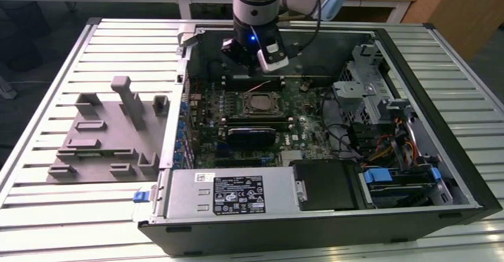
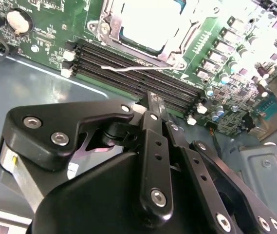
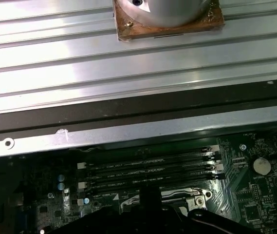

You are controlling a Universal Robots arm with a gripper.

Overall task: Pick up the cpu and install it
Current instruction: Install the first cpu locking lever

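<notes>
On the slatted table (image 1: 39,215), a grey moulded tray (image 1: 102,138) is set toward the exterior view's left edge, and an opened computer case (image 1: 236,232) is laid toward its right. Inside the case, the cpu (image 2: 150,22) is seen as a pale, flat square, seated within the socket's metal frame (image 2: 175,58). The tool (image 2: 153,97) is held near the memory slots (image 2: 138,73) beside the socket, drawn closed with nothing gripped.

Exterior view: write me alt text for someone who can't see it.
The arm's end effector hangs inside an open computer case, above the motherboard and just behind its square socket as seen here. A grey moulded fixture tray sits on the slatted table, to the exterior view's left of the case.
</notes>
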